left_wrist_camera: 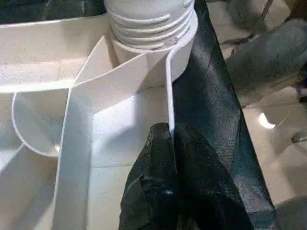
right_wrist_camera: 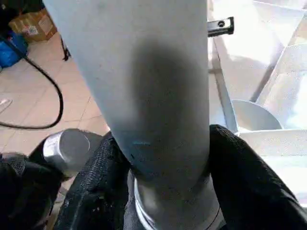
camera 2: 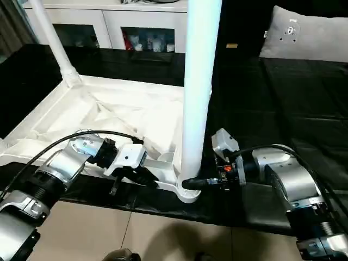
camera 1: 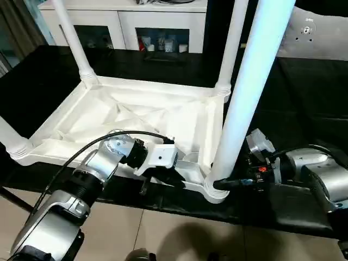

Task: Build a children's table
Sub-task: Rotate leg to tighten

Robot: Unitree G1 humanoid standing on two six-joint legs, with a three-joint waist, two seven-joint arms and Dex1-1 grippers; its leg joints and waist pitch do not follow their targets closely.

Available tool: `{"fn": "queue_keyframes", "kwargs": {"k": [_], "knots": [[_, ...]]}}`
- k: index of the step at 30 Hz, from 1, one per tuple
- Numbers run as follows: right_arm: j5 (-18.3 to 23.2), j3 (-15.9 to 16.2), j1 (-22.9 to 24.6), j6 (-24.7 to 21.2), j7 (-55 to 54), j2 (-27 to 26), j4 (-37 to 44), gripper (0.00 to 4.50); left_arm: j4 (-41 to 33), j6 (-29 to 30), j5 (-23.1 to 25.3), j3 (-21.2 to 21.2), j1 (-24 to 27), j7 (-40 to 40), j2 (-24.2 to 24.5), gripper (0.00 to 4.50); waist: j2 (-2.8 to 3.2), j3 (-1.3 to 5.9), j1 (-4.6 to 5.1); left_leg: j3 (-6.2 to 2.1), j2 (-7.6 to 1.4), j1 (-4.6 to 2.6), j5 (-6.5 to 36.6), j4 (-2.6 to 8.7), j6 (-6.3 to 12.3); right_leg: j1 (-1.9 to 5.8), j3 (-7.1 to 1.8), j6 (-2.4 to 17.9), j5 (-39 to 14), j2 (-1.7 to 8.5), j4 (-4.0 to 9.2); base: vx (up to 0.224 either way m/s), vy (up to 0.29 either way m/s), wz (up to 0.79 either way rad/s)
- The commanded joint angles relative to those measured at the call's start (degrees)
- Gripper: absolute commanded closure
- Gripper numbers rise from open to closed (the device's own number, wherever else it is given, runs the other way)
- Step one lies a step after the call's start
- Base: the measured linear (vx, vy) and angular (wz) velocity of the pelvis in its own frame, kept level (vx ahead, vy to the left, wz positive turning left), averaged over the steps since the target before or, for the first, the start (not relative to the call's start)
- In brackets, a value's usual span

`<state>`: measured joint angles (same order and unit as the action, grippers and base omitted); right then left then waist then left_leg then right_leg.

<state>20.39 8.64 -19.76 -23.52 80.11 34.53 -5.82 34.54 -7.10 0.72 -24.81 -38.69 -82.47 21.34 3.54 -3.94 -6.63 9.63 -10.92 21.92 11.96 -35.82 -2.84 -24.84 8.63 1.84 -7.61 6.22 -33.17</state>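
Note:
The white table top (camera 1: 136,117) lies upside down on the black surface, ribbed underside up. Legs stand in its far left (camera 1: 70,38), far right (camera 1: 234,43) and near left (camera 1: 8,136) corners. The near right leg (camera 1: 247,92) stands upright in its corner socket (left_wrist_camera: 148,19). My right gripper (camera 1: 220,185) is shut on that leg's base, one black finger on each side (right_wrist_camera: 240,172). My left gripper (camera 1: 160,178) is shut on the top's near rim (left_wrist_camera: 169,86), just left of that corner.
A white glass-doored cabinet (camera 1: 157,27) stands behind the work surface. A pale cushion (camera 2: 304,32) lies at the back right. The surface's front edge runs just below the table top, with tiled floor (camera 1: 163,234) beyond. A black cable (camera 1: 87,149) loops over my left forearm.

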Motion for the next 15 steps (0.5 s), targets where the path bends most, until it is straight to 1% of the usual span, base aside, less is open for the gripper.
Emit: {"fn": "queue_keyframes", "kwargs": {"k": [1,2,3,4,5,6,7,8,9,10,11,12,13,14,15], "knots": [[3.5,-0.32,1.28,-6.05,-6.27,-4.22,3.9,2.43,-2.26,4.73,-0.18,2.72,0.01,6.27,-1.42,4.5,-1.55,4.6,0.46,-0.43,-2.39,-0.37,4.74,4.19,6.3,4.53,-3.47,8.03,-18.14,2.94,3.53,0.0,0.0,0.0],[3.27,-0.68,1.44,-6.89,-8.67,-5.27,4.15,2.43,-2.6,5.53,-0.17,3.05,0.16,7.31,-1.71,4.5,-1.51,4.26,0.65,-0.47,-2.22,-0.22,5.45,4.35,5.49,4.48,-3.24,7.16,-20.77,2.96,3.98,0.0,0.0,0.0],[2.24,-0.81,1.53,-6.8,-11.19,-6.32,4.09,2.43,-3.2,6.79,-0.2,3.33,0.38,8.28,-2.02,4.5,-1.46,4.29,0.79,-0.42,-2.11,-0.42,6.29,4.38,4.89,4.49,-3.15,6.46,-22.6,3.05,4.3,0.0,0.0,0.0],[-0.5,-1.05,1.4,-6.97,-17.33,-8.9,3.37,2.43,-4.92,10.48,-0.06,4.03,0.87,11.04,-2.89,4.5,-1.55,4.24,0.99,-0.39,-1.79,-0.7,7.39,4.4,3.94,4.39,-2.99,5.2,-25.45,3.07,4.79,0.0,0.0,0.0],[-1.65,-1.61,1.12,-7.46,-21.1,-10.72,2.72,2.43,-5.9,12.54,0.01,4.49,1.11,12.84,-3.54,4.5,-1.42,3.97,1.54,-0.47,-1.71,-0.59,8.21,4.6,2.97,4.36,-2.79,4.24,-27.57,2.97,5.12,0.0,0.0,0.0],[-2.18,-2.5,0.78,-8.15,-24.61,-12.69,2.14,2.43,-6.84,14.7,-0.09,5.0,1.28,14.54,-4.27,4.5,-1.47,3.91,1.95,-0.44,-1.62,-0.6,8.83,4.6,2.43,4.42,-2.68,3.61,-28.67,2.96,5.31,0.0,0.0,0.0],[-2.18,-2.5,0.78,-8.15,-24.61,-12.69,2.14,2.44,-6.84,14.7,-0.09,5.0,1.28,14.54,-4.27,4.5,-1.38,3.66,2.59,-0.63,-1.32,-0.54,10.17,4.64,1.6,4.6,-2.11,2.24,-31.67,2.98,5.83,0.0,0.0,0.0],[-2.63,-3.82,0.21,-9.16,-29.26,-15.4,1.41,2.44,-7.96,17.33,0.03,5.66,1.31,17.19,-5.45,4.5,-1.48,3.47,3.47,-0.66,-1.09,-0.79,12.21,4.57,1.55,4.46,-1.77,0.68,-34.31,2.86,6.58,0.0,0.0,0.0],[-3.84,-5.0,-0.38,-9.6,-34.8,-18.21,0.74,2.44,-9.12,20.45,0.38,6.34,1.19,20.52,-6.94,4.5,-1.42,3.4,3.88,-0.69,-1.22,-1.16,13.29,4.56,1.27,4.25,-1.66,0.5,-35.27,2.85,6.79,0.0,0.0,0.0],[-4.48,-5.73,-0.73,-10.23,-37.97,-19.81,0.18,2.44,-9.71,21.97,0.59,6.71,1.08,22.24,-7.79,4.5,-1.23,3.16,5.01,-0.86,-1.03,-1.48,15.84,4.38,0.81,4.11,-0.9,-0.28,-37.47,2.68,7.48,0.0,0.0,0.0],[-5.65,-6.48,-1.08,-10.47,-42.04,-21.78,-0.37,2.44,-10.46,24.08,1.05,7.35,0.89,24.9,-9.1,4.5,-1.16,3.69,5.79,-1.22,-1.05,-1.28,15.78,4.38,0.76,4.86,-0.63,-0.76,-36.32,2.98,7.46,0.0,0.0,0.0],[-5.95,-6.64,-1.16,-10.46,-43.0,-22.24,-0.51,2.44,-10.61,24.48,1.17,7.47,0.84,25.45,-9.39,4.5,-1.07,3.72,6.25,-1.35,-1.22,-0.89,15.29,4.55,0.85,5.12,-0.69,-0.61,-34.6,2.91,7.24,0.0,0.0,0.0],[-7.27,-7.29,-1.49,-10.33,-47.14,-24.23,-1.07,2.44,-11.29,26.15,1.72,7.96,0.63,27.83,-10.6,4.5,-0.72,3.76,6.78,-1.6,-1.52,-0.68,15.29,4.83,1.25,5.26,-0.64,-0.31,-32.53,2.9,7.21,0.0,0.0,0.0],[-7.99,-7.77,-1.84,-10.28,-50.69,-25.87,-1.56,2.44,-11.98,27.55,2.32,8.26,0.52,30.1,-11.58,4.5,-0.53,3.79,7.26,-1.66,-1.62,-1.08,16.04,4.84,1.44,5.04,-0.6,0.59,-31.07,2.99,7.38,0.0,0.0,0.0],[-8.28,-8.04,-2.02,-10.2,-52.22,-26.55,-1.85,2.44,-12.11,27.99,2.56,8.45,0.44,31.15,-12.01,4.5,-0.41,3.92,7.47,-1.77,-1.68,-1.25,16.25,4.88,1.39,5.07,-0.6,1.31,-29.95,3.06,7.23,0.0,0.0,0.0]]}}
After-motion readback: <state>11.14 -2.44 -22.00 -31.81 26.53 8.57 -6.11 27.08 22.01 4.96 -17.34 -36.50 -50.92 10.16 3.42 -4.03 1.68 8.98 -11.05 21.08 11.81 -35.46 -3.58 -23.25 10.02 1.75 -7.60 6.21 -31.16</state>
